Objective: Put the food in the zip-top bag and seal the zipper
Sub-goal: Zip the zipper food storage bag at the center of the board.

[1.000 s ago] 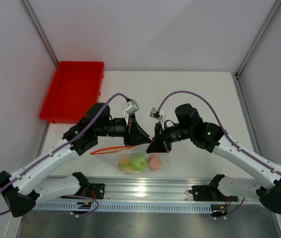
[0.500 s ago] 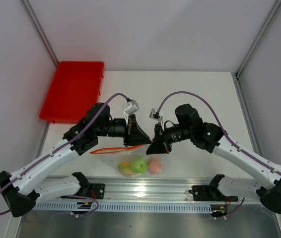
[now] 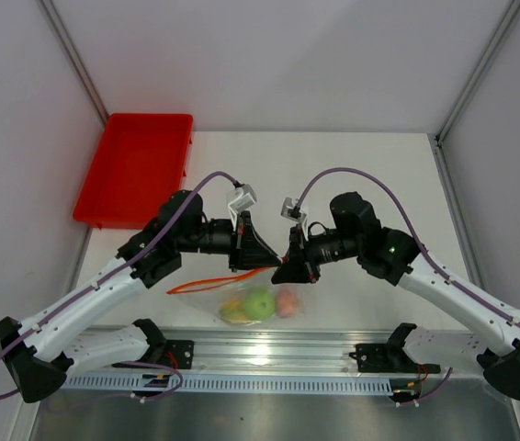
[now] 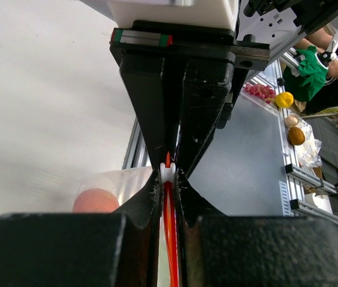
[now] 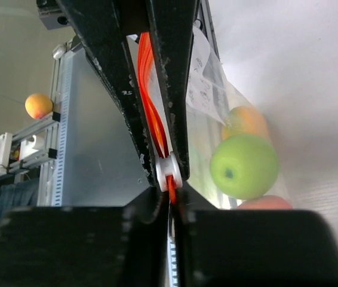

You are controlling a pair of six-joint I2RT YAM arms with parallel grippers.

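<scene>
Food [image 3: 260, 303] inside zip-top bag [image 3: 207, 292], red tray [image 3: 131, 175] apart

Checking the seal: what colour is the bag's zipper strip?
Orange-red zipper, clearest in the right wrist view.

Both arms reach forward and inward from their bases, with elbows bent outward and wrists turned toward each other. Left gripper [image 3: 270, 266]: jaws nearly together, pinching the zipper [image 4: 168, 206]. Right gripper [image 3: 278, 277]: jaws equally narrow, clamped on the same strip. The two grippers meet almost tip to tip.
</scene>
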